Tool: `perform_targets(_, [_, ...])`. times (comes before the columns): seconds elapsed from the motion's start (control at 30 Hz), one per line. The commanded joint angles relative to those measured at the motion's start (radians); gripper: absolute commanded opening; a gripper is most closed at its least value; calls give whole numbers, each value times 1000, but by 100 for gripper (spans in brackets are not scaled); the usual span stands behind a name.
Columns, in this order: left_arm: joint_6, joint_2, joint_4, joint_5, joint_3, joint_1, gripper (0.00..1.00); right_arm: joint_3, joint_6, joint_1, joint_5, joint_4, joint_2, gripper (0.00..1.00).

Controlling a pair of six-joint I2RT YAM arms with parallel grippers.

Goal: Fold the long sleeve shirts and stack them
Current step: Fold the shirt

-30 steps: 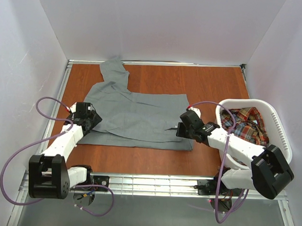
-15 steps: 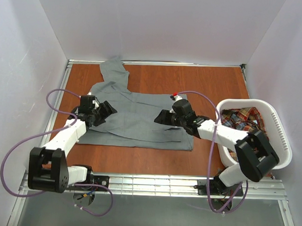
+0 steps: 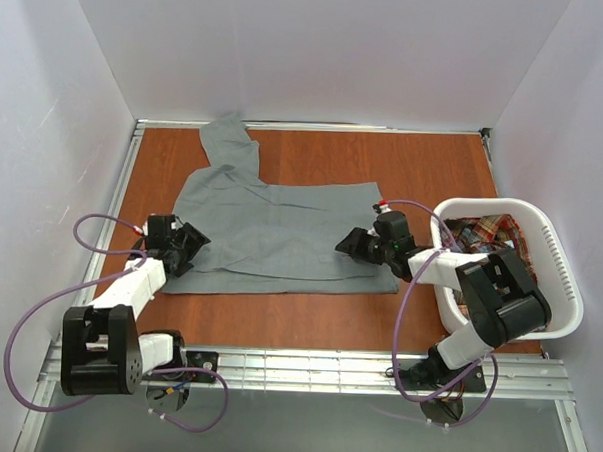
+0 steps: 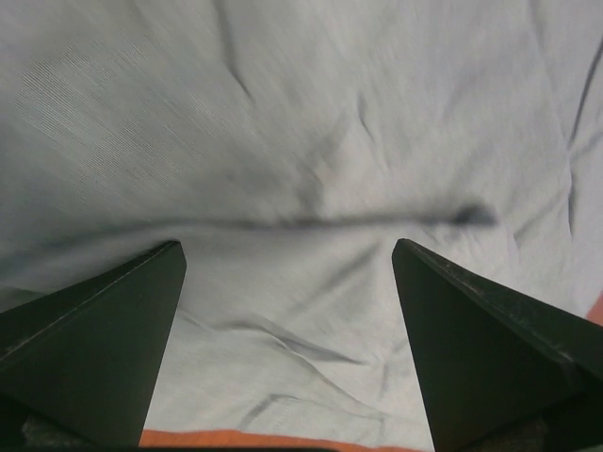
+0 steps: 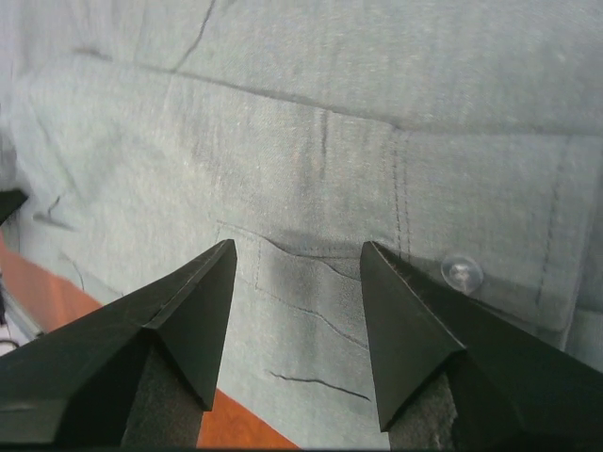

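as the grey shirt (image 3: 281, 235) lies long axis left-right, left hand (image 3: 189, 243) and right hand (image 3: 349, 242) stand open.

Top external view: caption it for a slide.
Left gripper and right gripper, both open, over opposite ends of the spread grey shirt; plaid shirt in the basket.

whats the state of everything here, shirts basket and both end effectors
grey shirt: lying spread on the table, one sleeve stretched toward the far edge
laundry basket: upright, on the right
plaid shirt: crumpled inside the laundry basket
left end effector: open, over the grey shirt, empty
right end effector: open, over the grey shirt, empty
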Motion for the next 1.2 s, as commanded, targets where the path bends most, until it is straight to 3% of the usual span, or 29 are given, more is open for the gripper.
perform_targets(0.0, [40,-43,-59,-71,39,29,85,-26,-34,-42,49,-116,-62,51])
perform_targets(0.17, [86,-97,-185,-70,143,29,86,27,-97,-32,-24,-222,-185,54])
perform_targets(0.4, [75,-230,-312,-59,78,27,86,7,-126,-29,-15,-446,-310,54])
perform_targets(0.57, [60,-166,-280,-74,4,29,85,-45,-110,-45,5,-497,-324,52])
perform_targets(0.9, [23,-103,-308,-199,-7,38,85,-134,-171,-199,38,-552,-323,51])
perform_targets(1.17, [57,-91,-364,-240,69,64,85,-38,-270,-234,118,-664,-366,51])
